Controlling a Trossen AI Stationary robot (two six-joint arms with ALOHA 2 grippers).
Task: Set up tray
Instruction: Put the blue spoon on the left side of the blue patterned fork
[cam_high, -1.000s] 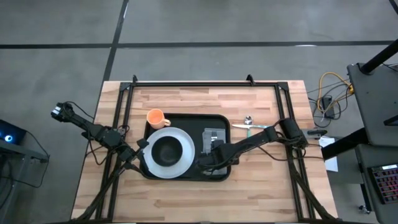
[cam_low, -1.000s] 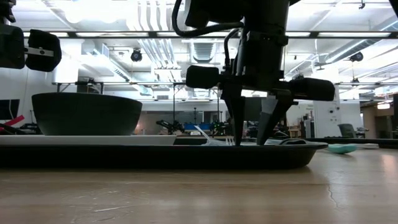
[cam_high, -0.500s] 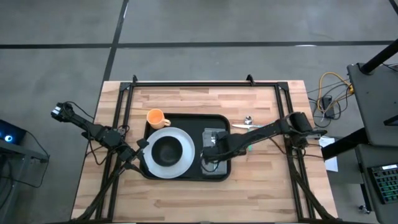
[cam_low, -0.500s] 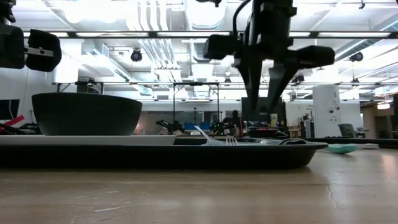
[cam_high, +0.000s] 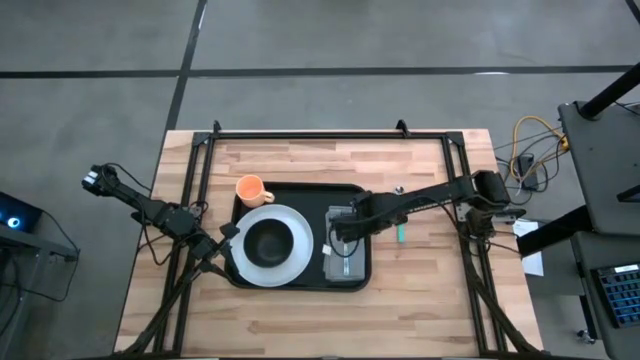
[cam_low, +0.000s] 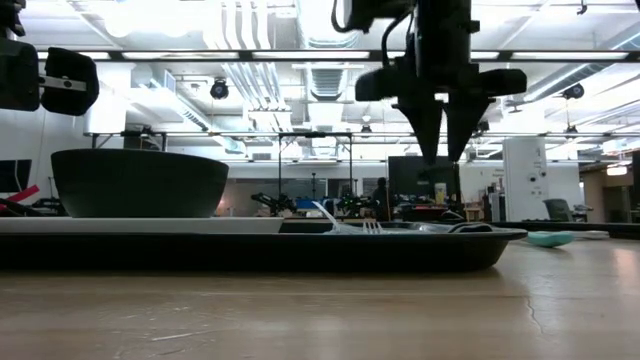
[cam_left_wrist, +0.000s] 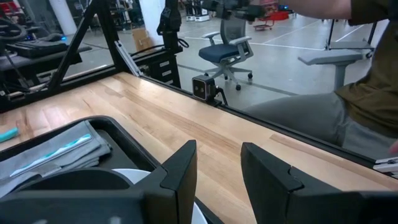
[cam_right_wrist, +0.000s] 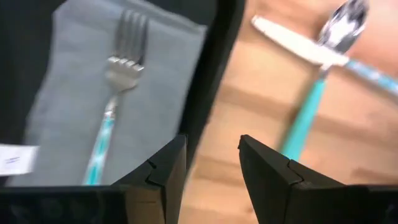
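Observation:
The black tray (cam_high: 300, 196) lies mid-table. It carries a white plate (cam_high: 296, 262) with a black bowl (cam_high: 266, 240) and a grey napkin (cam_high: 346, 262). A teal-handled fork (cam_right_wrist: 124, 62) lies along the napkin (cam_right_wrist: 68, 93). An orange mug (cam_high: 250, 189) stands in the tray's far left corner. My right gripper (cam_high: 340, 222) hangs open above the napkin's far end, well clear of the tray in the low view (cam_low: 445, 150). My left gripper (cam_high: 228, 237) waits open at the plate's left edge.
A knife (cam_right_wrist: 292, 43) and a teal-handled spoon (cam_right_wrist: 345, 18) lie on the bare wood just right of the tray's rim (cam_right_wrist: 211, 81). A black frame runs along the table's far edge and sides. A seated person shows beyond the table in the left wrist view.
My right gripper has risen from the near part of the napkin, where its fingertips stood down on the tray, and moved toward the table's far edge. The fork stays flat on the napkin.

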